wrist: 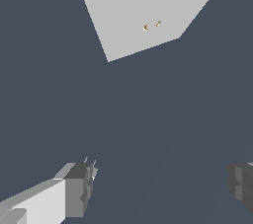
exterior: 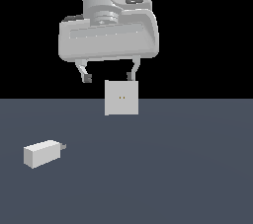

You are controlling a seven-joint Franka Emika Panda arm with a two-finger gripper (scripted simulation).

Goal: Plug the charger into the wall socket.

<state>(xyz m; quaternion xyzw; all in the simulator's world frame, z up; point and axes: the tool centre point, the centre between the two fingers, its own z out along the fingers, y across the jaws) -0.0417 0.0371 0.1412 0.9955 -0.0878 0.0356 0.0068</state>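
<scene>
The charger [exterior: 42,153] is a small off-white block lying on the dark floor at the exterior view's left, with its short grey prongs [exterior: 63,146] pointing toward the exterior view's right. The wall socket [exterior: 121,97] is an upright pale square plate with two tiny orange holes, standing mid-scene. My gripper [exterior: 108,77] hangs above the socket's top edge, open and empty, far from the charger. In the wrist view the socket [wrist: 143,16] lies ahead of the open gripper [wrist: 160,188]. An off-white block with prongs [wrist: 34,201], apparently the charger, shows partly behind one fingertip [wrist: 79,188].
The dark grey-blue floor [exterior: 188,168] stretches around both objects. Behind it is a black background.
</scene>
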